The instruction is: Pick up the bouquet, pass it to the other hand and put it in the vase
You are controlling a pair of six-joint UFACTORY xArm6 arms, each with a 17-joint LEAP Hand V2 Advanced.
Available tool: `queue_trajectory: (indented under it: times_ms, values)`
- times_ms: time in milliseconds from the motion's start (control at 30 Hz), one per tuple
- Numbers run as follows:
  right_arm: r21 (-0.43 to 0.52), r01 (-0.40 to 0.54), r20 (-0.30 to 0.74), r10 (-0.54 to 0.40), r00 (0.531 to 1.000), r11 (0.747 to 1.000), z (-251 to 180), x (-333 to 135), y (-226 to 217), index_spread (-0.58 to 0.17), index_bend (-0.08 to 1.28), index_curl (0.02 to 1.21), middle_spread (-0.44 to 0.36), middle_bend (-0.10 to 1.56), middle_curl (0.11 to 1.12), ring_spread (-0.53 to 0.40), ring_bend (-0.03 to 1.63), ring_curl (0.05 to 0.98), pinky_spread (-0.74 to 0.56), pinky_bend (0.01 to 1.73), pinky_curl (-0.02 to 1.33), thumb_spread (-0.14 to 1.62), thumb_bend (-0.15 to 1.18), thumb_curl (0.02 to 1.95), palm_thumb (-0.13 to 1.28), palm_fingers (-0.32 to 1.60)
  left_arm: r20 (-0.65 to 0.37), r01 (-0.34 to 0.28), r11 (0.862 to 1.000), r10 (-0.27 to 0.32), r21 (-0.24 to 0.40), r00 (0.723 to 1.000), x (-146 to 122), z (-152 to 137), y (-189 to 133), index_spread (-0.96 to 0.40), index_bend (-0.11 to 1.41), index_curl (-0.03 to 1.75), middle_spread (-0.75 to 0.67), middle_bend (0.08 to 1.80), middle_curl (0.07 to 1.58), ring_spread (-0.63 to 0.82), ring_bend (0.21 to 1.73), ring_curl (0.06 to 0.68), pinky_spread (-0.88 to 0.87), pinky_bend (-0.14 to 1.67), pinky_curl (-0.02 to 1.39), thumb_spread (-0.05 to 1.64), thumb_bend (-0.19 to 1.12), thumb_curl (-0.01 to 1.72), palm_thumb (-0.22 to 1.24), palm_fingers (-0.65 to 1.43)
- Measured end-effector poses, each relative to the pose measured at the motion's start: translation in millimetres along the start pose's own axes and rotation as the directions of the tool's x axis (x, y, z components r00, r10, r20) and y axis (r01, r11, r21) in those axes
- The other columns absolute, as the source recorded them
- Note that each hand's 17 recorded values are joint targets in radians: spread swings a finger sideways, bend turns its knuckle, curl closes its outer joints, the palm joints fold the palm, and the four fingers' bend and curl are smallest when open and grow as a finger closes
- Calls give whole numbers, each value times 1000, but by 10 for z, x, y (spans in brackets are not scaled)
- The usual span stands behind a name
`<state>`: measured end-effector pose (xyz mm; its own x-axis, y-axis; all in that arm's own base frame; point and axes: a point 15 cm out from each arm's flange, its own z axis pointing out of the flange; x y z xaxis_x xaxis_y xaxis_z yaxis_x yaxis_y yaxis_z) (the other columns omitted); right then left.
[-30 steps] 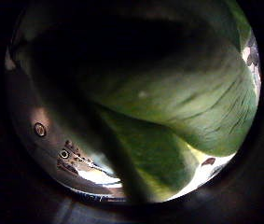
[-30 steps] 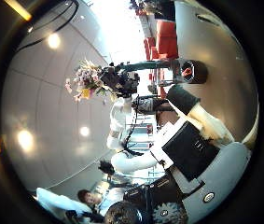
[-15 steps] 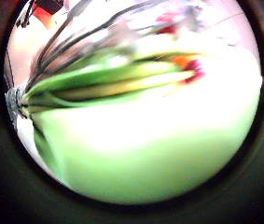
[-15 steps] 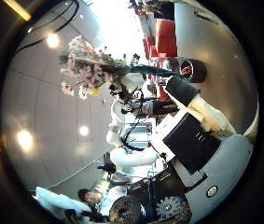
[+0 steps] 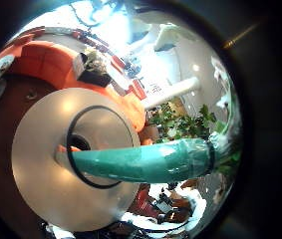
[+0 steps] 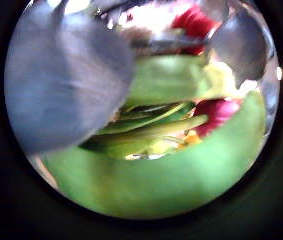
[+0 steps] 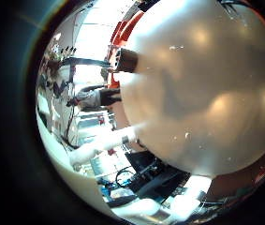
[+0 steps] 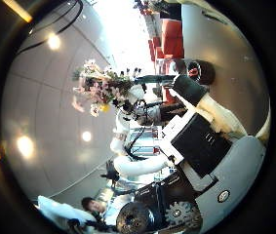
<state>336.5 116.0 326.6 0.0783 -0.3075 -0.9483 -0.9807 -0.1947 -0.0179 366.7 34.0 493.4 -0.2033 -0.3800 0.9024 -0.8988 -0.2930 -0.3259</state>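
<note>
In the left little finger side palm view the bouquet's wrapped stem (image 5: 150, 162) lies across the dark round rim of the vase (image 5: 101, 107), its lower end over the opening and its leaves out beside the palm. Leaves and a red flower of the bouquet (image 6: 151, 120) fill the left thumb side palm view. From the right thumb side palm view I see my left hand (image 8: 135, 96) curled on the bouquet (image 8: 98, 83), flowers away from the vase (image 8: 194, 70). My right hand (image 8: 201, 136) is apart from it, fingers straight and holding nothing.
The vase stands on a round pale table (image 5: 41, 169), which also fills the right little finger side palm view as the table (image 7: 198, 94). A red sofa (image 5: 41, 62) stands beyond the table. My left arm (image 8: 138, 161) rises between the right hand and the bouquet.
The left hand has swung with the bouquet: its thumb side view went from dark leaves to stems and a red flower. The flowers dipped slightly. The right hand has barely moved.
</note>
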Motion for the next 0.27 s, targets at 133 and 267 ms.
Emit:
queue_trajectory:
  times_ms: [133, 267]
  values:
    - [-10, 17, -30, -17, 999, 1000, -7, -67, 54, -364, 278, 484, -60, 265, 387, -136, 701, 242, 416, 355, 196, 963, -22, 570, 836, 555, 46, 0, 1000, 0, 0, 999, 113, -73, 97, 164, 129, 285, 583, 160, 277, 650, 482, 161, 624, 182, 373, 756, -34, 360, 61, -149]
    - [-31, 30, -113, -33, 993, 999, -143, -33, 120, -365, 279, 491, -61, 272, 393, -126, 683, 237, 418, 349, 189, 963, -22, 571, 836, 550, 195, 44, 999, -38, -26, 980, 88, -218, 372, 192, 150, 274, 583, 157, 253, 661, 465, 162, 621, 184, 350, 806, -19, 362, 136, -121]
